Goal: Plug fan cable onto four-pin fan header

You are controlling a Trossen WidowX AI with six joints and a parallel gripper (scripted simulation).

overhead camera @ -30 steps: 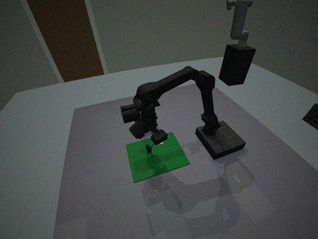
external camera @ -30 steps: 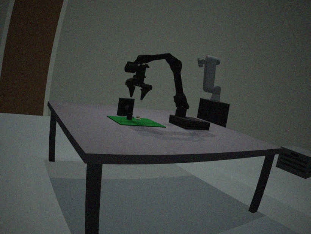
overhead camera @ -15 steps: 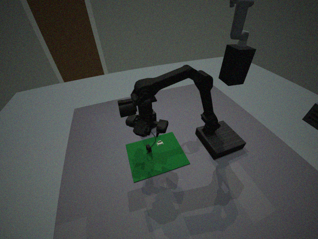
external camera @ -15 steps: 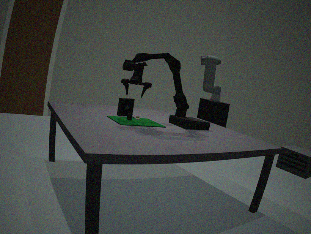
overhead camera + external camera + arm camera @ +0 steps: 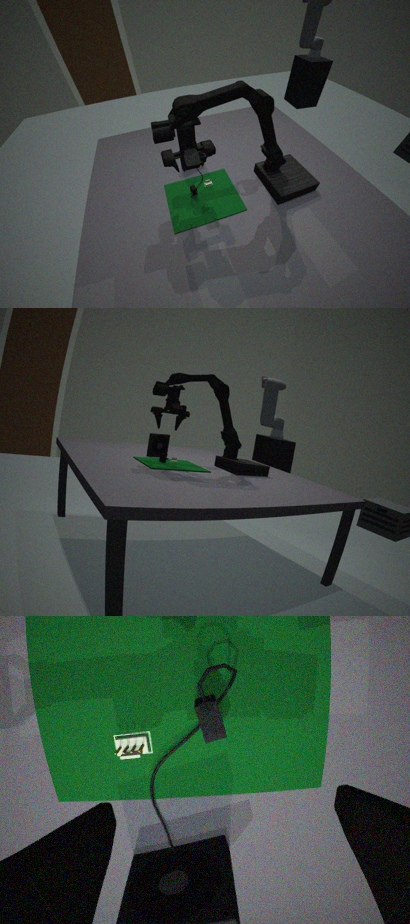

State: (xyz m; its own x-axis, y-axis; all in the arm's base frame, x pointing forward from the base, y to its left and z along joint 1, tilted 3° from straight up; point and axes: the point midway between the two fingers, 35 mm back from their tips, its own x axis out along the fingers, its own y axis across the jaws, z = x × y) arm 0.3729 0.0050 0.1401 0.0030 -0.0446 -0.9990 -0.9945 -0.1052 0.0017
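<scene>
The black plug [image 5: 193, 189] [image 5: 163, 457] [image 5: 212, 722] stands upright on the green board [image 5: 228, 205] [image 5: 190, 467] [image 5: 280, 766], off the header. Its black cable [image 5: 201, 178] [image 5: 154, 773] loops at the plug and runs to the black fan [image 5: 159, 445] [image 5: 200, 896]. The white four-pin header [image 5: 208, 183] [image 5: 174, 460] [image 5: 132, 746] is bare, to the plug's left in the wrist view. My gripper [image 5: 190, 168] [image 5: 167, 429] [image 5: 228, 806] is open and empty, high above the fan and the board's edge. In the top view it hides the fan.
The arm's dark base block [image 5: 288, 180] [image 5: 243, 467] stands to the right of the board on the table [image 5: 119, 205] [image 5: 139, 496]. The fan stands beside the board's edge. A grey arm [image 5: 311, 26] [image 5: 270, 404] on a black block is in the background.
</scene>
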